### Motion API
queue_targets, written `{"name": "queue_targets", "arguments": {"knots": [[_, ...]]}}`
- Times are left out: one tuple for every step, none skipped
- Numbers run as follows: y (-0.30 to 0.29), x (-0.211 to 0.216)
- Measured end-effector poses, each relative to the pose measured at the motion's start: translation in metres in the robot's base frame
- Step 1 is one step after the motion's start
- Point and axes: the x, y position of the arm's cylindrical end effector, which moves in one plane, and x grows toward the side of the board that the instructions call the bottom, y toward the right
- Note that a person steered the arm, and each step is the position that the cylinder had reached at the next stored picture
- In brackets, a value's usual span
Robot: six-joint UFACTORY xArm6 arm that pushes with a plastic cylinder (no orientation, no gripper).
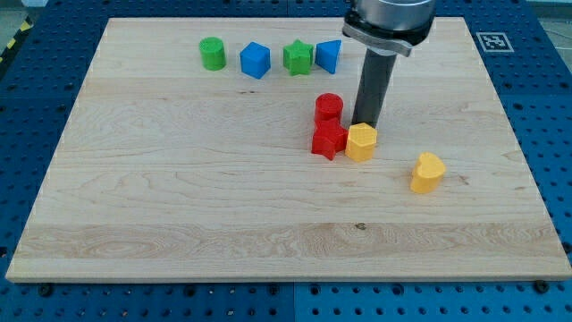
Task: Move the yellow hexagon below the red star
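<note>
yellow hexagon (pixel 361 141): flat on the counter, near board centre, touching the red star's right side | red star (pixel 328 139): flat, just left of the hexagon, directly below a red cylinder

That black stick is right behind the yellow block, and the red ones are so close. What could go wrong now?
My tip sits just behind the yellow hexagon, which touches the red star. Two risks, as I judge it:
1. A push that is slightly off could drag the star along, so the target shifts too.
2. The red cylinder stands right beside my rod; swinging round the hexagon might knock it into the star.
</note>
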Motion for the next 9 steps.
{"name": "queue_targets", "arguments": {"knots": [[0.001,0.002],[0.009,0.018],[0.009,0.031],[0.009,0.050],[0.015,0.054],[0.044,0.066],[0.040,0.095],[0.015,0.099],[-0.009,0.099]]}}
